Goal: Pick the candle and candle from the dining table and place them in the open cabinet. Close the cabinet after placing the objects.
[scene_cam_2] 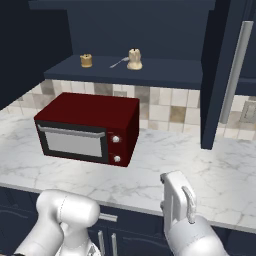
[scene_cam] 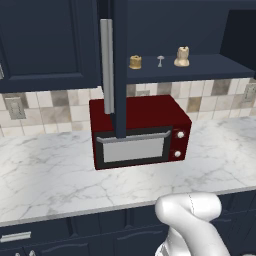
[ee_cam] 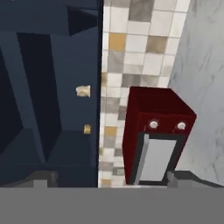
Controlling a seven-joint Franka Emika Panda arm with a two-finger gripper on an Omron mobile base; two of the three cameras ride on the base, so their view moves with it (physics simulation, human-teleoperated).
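Observation:
Both candles stand on the shelf of the open navy cabinet [scene_cam: 205, 67] above the microwave. The squat golden-tan candle [scene_cam: 135, 62] [scene_cam_2: 86, 60] [ee_cam: 87, 129] is on the left. The taller cream candle [scene_cam: 182, 57] [scene_cam_2: 134, 59] [ee_cam: 83, 91] stands to its right. The cabinet door [scene_cam: 120, 75] [scene_cam_2: 220, 75] stands swung out, edge-on, with its long silver handle [scene_cam: 106, 65] [scene_cam_2: 235, 65]. My gripper [ee_cam: 108, 180] is open and empty, well back from the shelf, in a rolled hand view. The dining table is out of view.
A red microwave [scene_cam: 140, 132] [scene_cam_2: 87, 130] [ee_cam: 157, 135] sits on the white marble counter [scene_cam: 50, 175] against a tiled backsplash. A small grey item [scene_cam: 160, 60] lies on the shelf between the candles. A closed navy cabinet [scene_cam: 45, 40] hangs to the left.

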